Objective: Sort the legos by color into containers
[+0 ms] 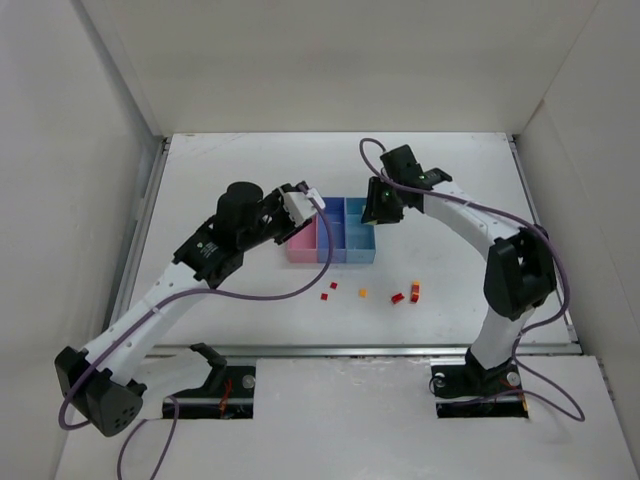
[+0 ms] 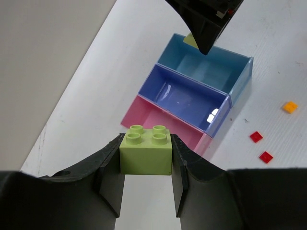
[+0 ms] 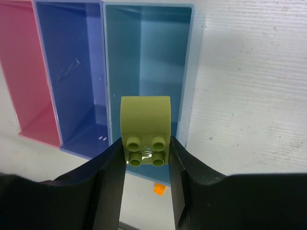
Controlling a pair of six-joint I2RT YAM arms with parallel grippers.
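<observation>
The left hand (image 2: 146, 155) and right hand (image 3: 146, 155) each squeeze a green brick (image 3: 145, 120). Lower the right one into the light blue bin (image 3: 148, 48) below.

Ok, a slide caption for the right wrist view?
Right jaws hold a yellow-green brick over the light blue bin.

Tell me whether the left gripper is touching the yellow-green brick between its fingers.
Touching. In the left wrist view, the left gripper clamps the yellow-green brick, both fingers flush against its sides.
</observation>
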